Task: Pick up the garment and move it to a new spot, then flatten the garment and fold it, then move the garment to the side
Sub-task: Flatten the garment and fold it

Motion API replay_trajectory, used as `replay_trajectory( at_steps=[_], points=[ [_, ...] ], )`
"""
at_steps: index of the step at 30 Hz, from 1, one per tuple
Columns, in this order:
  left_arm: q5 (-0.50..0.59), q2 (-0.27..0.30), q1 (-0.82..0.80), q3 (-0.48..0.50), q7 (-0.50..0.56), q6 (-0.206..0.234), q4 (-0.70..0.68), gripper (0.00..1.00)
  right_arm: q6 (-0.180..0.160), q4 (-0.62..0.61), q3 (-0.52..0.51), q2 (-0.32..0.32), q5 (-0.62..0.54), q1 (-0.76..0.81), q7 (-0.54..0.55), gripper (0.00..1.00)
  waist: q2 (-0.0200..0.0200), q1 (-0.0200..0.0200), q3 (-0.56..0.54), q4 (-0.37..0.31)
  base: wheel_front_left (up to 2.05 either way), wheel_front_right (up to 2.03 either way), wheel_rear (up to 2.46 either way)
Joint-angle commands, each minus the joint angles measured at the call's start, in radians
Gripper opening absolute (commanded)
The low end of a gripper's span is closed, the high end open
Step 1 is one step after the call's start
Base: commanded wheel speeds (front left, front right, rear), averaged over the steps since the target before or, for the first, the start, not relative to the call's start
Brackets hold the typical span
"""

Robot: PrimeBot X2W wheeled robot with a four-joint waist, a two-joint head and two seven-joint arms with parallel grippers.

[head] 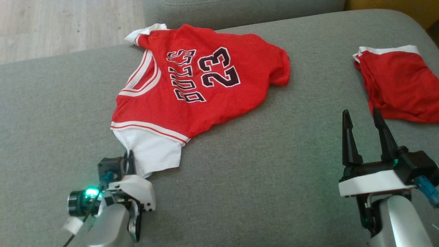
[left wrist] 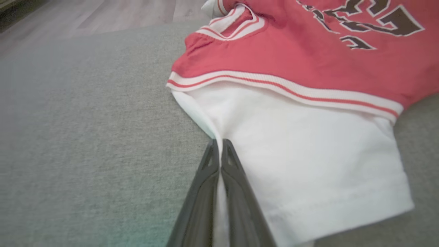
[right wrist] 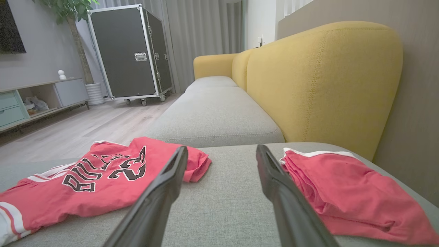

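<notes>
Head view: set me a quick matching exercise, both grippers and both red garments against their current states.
1. left gripper
2. right gripper
3. jersey
4. second red garment

A. folded, at the right end of the cushion
B. shut on the white sleeve
C. lying rumpled, number 23 up
D. open, holding nothing

Pairs: 1-B, 2-D, 3-C, 4-A
</notes>
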Motion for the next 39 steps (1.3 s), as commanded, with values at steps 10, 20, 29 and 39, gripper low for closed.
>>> replay_trajectory(
  at_steps=[10, 20, 29, 39],
  points=[
    [-0.038, 0.075, 0.016, 0.122, -0.137, 0.057, -0.117, 0.0, 0.003, -0.009, 0.027, -0.001, -0.002, -0.023, -0.006, 1.0, 0.0, -0.0001, -0.051, 0.067, 0.0, 0.0, 0.0],
    [-0.007, 0.075, 0.098, 0.111, -0.139, 0.041, -0.238, 1.0, 0.003, 0.012, 0.041, 0.0, -0.004, -0.01, -0.006, 1.0, 0.0, -0.0001, -0.085, 0.122, 0.0, 0.0, 0.0],
    [0.03, 0.037, 0.166, 0.099, -0.139, -0.065, -0.566, 1.0, 0.003, -0.008, 0.045, 0.0, 0.0, -0.011, -0.006, 1.0, 0.0, -0.0001, -0.11, 0.15, 0.0, 0.0, 0.0],
    [0.062, -0.001, 0.283, 0.082, -0.139, -0.116, -0.713, 1.0, 0.003, 0.029, 0.076, 0.0, 0.012, -0.008, -0.006, 1.0, 0.0, -0.0001, -0.11, 0.167, 0.0, 0.0, 0.0]
  ],
)
